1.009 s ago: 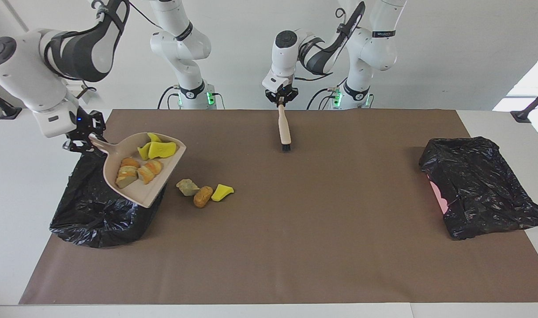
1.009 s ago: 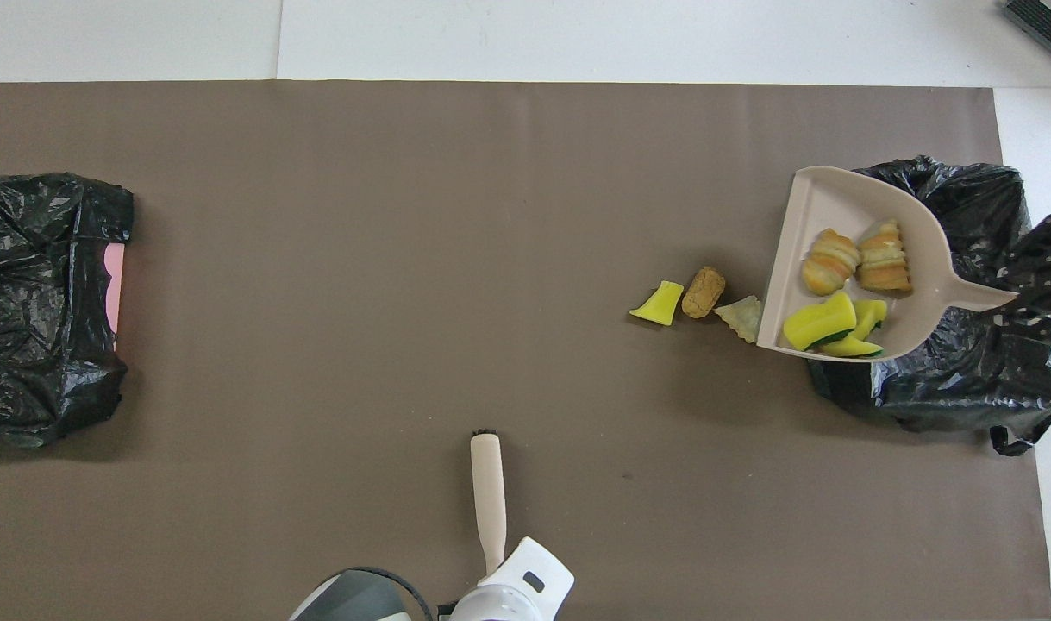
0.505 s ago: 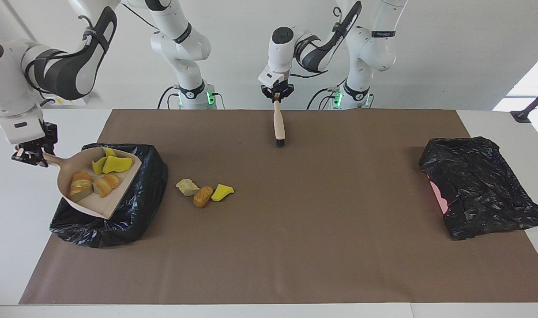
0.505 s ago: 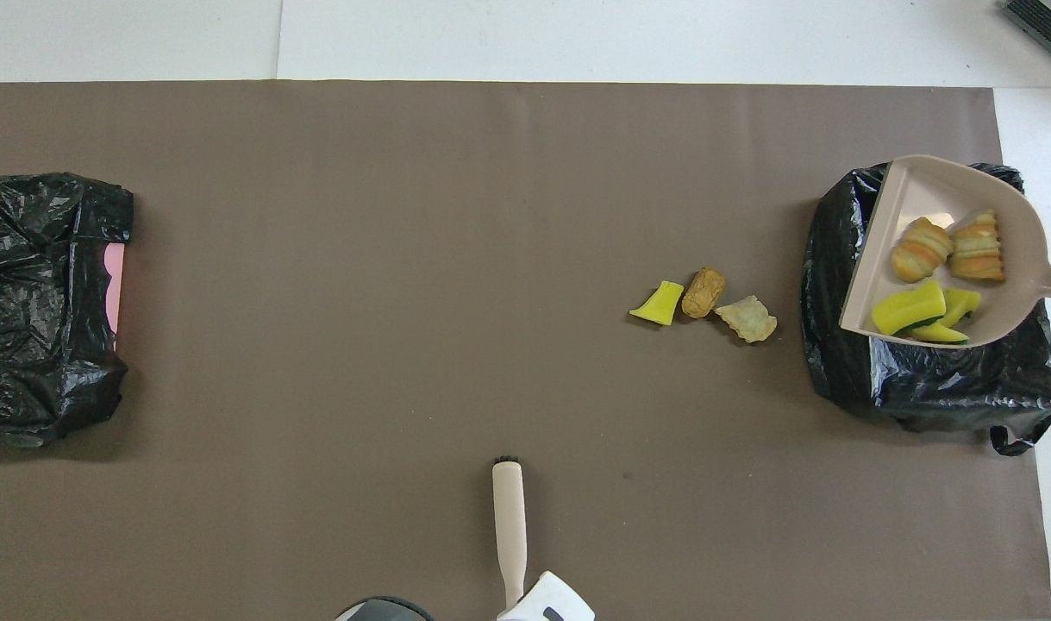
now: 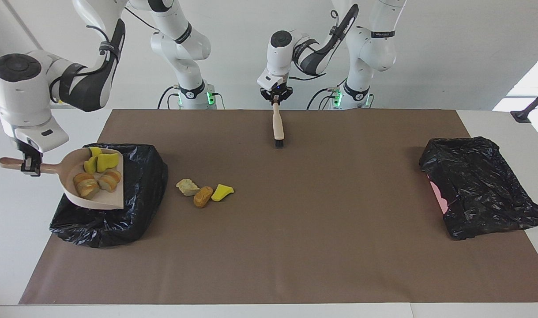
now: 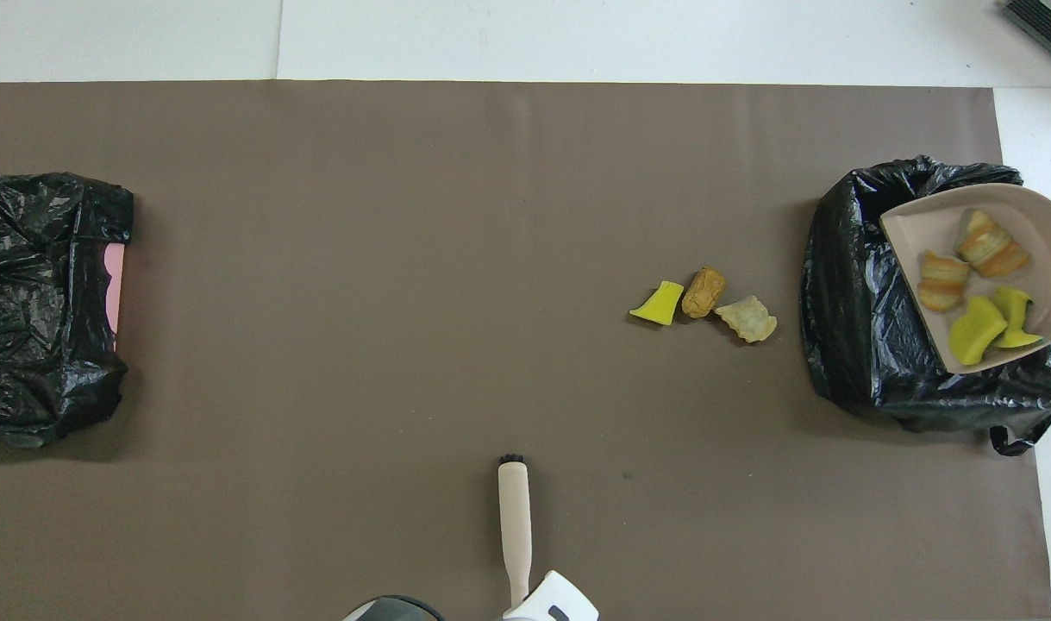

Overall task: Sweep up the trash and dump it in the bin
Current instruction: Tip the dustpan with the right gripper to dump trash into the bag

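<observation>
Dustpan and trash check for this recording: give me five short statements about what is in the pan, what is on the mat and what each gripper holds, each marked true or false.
1. The right gripper holds the dustpan over a black bin bag. True.
2. The dustpan is empty. False: two bread-like lumps and yellow sponge pieces lie in it.
3. Three bits of trash lie on the brown mat. True.
4. The left gripper holds a sponge. False: it holds the brush.
5. The brush bristles touch the loose trash. False: they are well apart.
</observation>
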`<act>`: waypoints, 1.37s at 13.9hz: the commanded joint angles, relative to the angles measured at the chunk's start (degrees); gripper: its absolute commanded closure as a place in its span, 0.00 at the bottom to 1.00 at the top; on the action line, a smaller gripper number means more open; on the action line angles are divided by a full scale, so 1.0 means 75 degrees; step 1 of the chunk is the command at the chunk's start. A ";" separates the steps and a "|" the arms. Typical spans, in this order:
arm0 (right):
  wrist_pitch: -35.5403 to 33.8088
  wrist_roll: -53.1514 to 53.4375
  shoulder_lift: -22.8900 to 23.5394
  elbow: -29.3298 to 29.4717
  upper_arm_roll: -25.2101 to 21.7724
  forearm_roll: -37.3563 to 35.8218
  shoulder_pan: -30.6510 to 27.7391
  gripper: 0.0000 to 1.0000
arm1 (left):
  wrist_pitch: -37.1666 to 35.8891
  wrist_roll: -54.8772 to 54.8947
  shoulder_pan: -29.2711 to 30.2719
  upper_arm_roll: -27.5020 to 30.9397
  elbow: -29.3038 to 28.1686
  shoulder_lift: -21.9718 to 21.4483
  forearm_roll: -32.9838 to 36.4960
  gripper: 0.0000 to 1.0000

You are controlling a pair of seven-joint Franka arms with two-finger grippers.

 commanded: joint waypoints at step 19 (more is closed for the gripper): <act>-0.3224 0.3310 -0.0930 -0.0118 0.0019 -0.4276 0.2136 1.00 | -0.4270 0.6824 0.5933 0.0218 0.5821 0.0136 0.1921 0.00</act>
